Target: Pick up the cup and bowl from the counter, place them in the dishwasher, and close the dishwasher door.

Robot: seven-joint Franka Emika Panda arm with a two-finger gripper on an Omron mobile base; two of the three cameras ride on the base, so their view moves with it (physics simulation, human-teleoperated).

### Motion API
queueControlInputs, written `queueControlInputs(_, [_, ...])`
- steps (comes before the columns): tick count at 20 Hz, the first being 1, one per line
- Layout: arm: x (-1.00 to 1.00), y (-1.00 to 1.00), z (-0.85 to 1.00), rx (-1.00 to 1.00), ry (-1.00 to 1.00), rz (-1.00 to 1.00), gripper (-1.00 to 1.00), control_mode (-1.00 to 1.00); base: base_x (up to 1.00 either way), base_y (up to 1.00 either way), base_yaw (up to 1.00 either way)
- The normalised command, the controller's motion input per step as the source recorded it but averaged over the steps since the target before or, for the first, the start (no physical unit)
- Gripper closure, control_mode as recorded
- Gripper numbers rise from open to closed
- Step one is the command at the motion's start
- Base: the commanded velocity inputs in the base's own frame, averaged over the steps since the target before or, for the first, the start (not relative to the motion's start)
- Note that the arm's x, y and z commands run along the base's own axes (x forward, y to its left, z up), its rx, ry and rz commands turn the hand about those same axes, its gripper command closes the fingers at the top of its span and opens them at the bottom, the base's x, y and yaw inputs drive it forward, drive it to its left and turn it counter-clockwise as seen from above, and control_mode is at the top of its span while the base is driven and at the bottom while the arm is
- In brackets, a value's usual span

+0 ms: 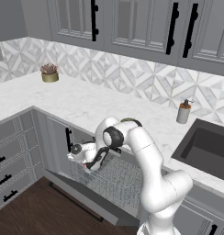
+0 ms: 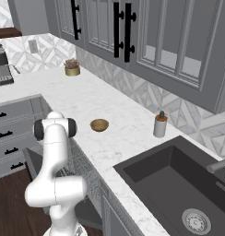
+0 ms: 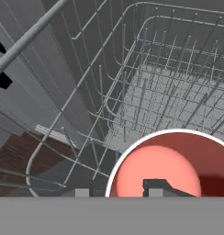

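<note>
- The gripper (image 1: 87, 166) hangs low over the silver wire rack (image 1: 114, 180) of the dishwasher (image 1: 111, 188), just above the open dishwasher door (image 1: 81, 195).
- The cup (image 3: 171, 166) sits right under the hand: in the hand view its white rim and red-pink inside lie at the bottom, with one dark finger (image 3: 156, 186) standing inside the rim. In the left base view a small red patch shows at the gripper.
- How wide the jaws stand, and whether they grip the cup wall or have let it go, I cannot tell (the other finger is not visible).
- The cup points mouth-up toward the hand, its axis roughly along the gripper's, so I judge that a straight pull back along that line would clear it.
- Rack wires and upright tines surround the cup on the far and left sides; they are what a sideways move could catch.
- The bowl (image 2: 99, 125) rests on the counter (image 2: 105, 106), up and behind the arm, well apart from the gripper, with open marble around it.
- The soap dispenser (image 2: 160, 124) stands further along, near the sink (image 2: 179, 184); the gold plant pot (image 2: 72, 67) is far back by the wall. Neither blocks the way to the bowl.
</note>
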Motion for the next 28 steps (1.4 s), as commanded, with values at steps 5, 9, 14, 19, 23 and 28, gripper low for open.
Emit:
queueControlInputs(5, [-0.44, 0.11, 0.62, 0.00, -0.07, 0.00, -1.00, -1.00, 0.00, 0.00, 0.00])
queueControlInputs(9, [-0.60, 0.01, 0.93, 0.00, -0.08, 0.05, -1.00, -1.00, 0.00, 0.00, 0.00])
queueControlInputs(14, [-0.66, 0.13, 1.00, 0.00, 0.04, 0.08, -1.00, -1.00, 0.00, 0.00, 0.00])
queueControlInputs(19, [-0.45, 0.17, 1.00, 0.00, 0.00, 0.07, -1.00, -1.00, 0.00, 0.00, 0.00])
queueControlInputs(23, [-0.25, 0.03, 1.00, 0.00, 0.00, 0.05, -1.00, -1.00, 0.00, 0.00, 0.00])
queueControlInputs(28, [-0.30, -0.01, 1.00, 0.00, 0.01, 0.05, -1.00, -1.00, 0.00, 0.00, 0.00])
